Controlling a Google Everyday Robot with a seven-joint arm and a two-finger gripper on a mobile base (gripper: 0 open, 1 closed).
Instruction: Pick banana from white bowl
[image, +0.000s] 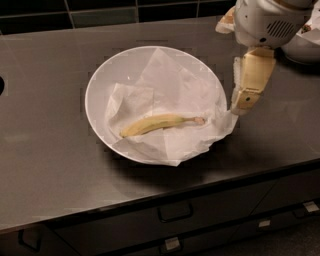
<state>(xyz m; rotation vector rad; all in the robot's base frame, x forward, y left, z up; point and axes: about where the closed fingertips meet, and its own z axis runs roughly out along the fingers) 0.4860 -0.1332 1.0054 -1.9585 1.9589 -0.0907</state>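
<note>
Paper corner (223, 125) separates banana (159, 123) from hand (241, 104) beside bowl (99, 76).

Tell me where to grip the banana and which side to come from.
Grip the banana at its middle, straight down from above, closing across its width: it lies flat on paper in the white bowl, running left-right. The gripper hangs beside the bowl's right rim.

Tan end effector (240, 104) (under white housing (265, 22))
</note>
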